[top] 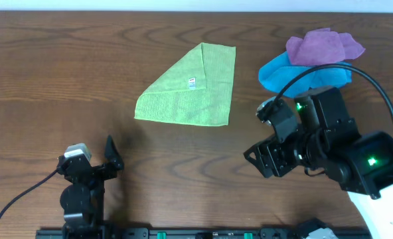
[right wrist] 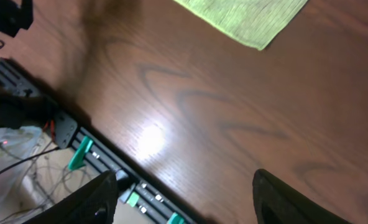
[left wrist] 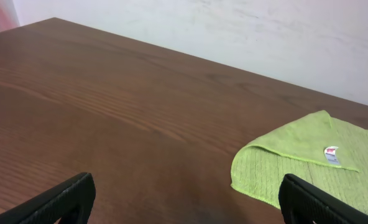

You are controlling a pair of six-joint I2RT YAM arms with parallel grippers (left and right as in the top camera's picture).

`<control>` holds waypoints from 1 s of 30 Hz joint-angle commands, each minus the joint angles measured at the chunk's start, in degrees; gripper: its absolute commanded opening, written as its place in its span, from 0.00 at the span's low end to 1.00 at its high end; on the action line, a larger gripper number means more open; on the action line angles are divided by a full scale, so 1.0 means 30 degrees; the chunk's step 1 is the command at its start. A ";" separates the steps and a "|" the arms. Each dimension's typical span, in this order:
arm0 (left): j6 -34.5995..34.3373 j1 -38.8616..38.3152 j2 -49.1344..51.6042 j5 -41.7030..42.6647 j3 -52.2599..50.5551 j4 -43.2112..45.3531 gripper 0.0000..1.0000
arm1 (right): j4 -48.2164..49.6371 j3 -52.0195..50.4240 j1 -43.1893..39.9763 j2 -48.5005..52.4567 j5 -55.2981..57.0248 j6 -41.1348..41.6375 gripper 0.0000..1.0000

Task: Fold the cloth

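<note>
**Cloth (top: 188, 89) half-folded: the next pinch is where it can go wrong**

Nearest us, at 7 o'clock on the overhead view, the left end effector (left wrist: 185, 198) has its fingers spread wide with nothing between them. At 4 o'clock, the right end effector (right wrist: 184, 186) is only partly open and also empty, and its camera looks down on the front edge of the bench (top: 50, 79). Neither touches anything.

The green cloth lies just above centre, toward 12 o'clock, well apart from both arms. To us it reads as a lopsided fold, with one slanted edge, one layer lying over another, and a small white label (top: 191, 83) on top. We judge the main risk to be a shallow pinch that takes only the upper layer. That would peel the fold open instead of doubling it. A grip that presses and drags could skid the fabric over the smooth wood and skew the edges further.

Farther off, at 2 o'clock, a blue cloth (top: 296, 74) with a purple cloth (top: 322, 45) on it lies near the green one's right edge. A reach from the right side that swings wide could catch that pile and pull it into the work.
</note>
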 commanded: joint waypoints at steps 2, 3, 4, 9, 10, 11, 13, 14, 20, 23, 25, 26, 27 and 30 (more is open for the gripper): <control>-0.1042 0.0117 -0.0109 0.0918 -0.0379 -0.0554 0.95 | -0.0270 -0.0109 0.0044 -0.0095 -0.0568 0.0044 0.68; -0.2484 0.0109 -0.0102 0.2317 -0.0372 -0.0561 0.95 | -0.0379 -0.0109 0.0044 -0.0095 -0.0561 0.0036 0.66; -0.4262 0.0109 -0.0102 0.4167 -0.0342 -0.0568 0.95 | -0.0459 -0.0109 0.0044 -0.0095 -0.0568 -0.0029 0.66; -0.8298 0.0109 -0.0102 1.0921 -0.0306 -0.0408 0.95 | -0.0678 -0.0109 0.0044 -0.0095 -0.0561 -0.0328 0.66; -0.8553 0.0117 -0.0102 1.0921 -0.0306 -0.0357 0.95 | -0.0670 -0.0109 0.0044 -0.0095 -0.0561 -0.0321 0.66; -0.8837 0.0117 -0.0102 1.0907 -0.0306 -0.0342 0.95 | -0.0663 -0.0109 0.0044 -0.0095 -0.0561 -0.0328 0.65; -0.9428 0.0117 -0.0102 1.0877 -0.0306 -0.0328 0.95 | -0.0648 -0.0109 0.0044 -0.0095 -0.0561 -0.0328 0.66; -0.9624 0.0117 -0.0102 1.0907 -0.0306 -0.0182 0.95 | -0.0634 -0.0109 0.0044 -0.0095 -0.0554 -0.0364 0.66; -0.9734 0.0095 0.0525 1.2029 -0.0087 0.2769 0.96 | 0.0124 -0.0109 0.0036 -0.0095 -0.0160 -0.1020 0.64; -0.9027 0.0029 0.2601 1.1387 0.1166 0.2929 0.96 | 0.1494 -0.0102 -0.0022 -0.0102 0.0685 -0.1020 0.58; -0.7694 -0.0168 0.4787 1.0979 0.2659 0.2936 0.96 | 0.2135 -0.0102 -0.0095 -0.0211 0.0663 -0.1020 0.55; -0.6878 -0.0335 0.6062 1.0877 0.3526 0.2863 0.96 | 0.2273 -0.0102 -0.0087 -0.0335 0.0678 -0.1035 0.55; -0.5799 -0.0612 0.7868 1.0754 0.4728 0.2637 0.96 | 0.2317 -0.0102 -0.0102 -0.0488 0.1013 -0.1035 0.56; -0.3242 -0.1588 1.2400 1.0200 0.7876 0.1042 0.96 | 0.2215 -0.0102 -0.0146 -0.1355 0.2856 -0.0794 0.53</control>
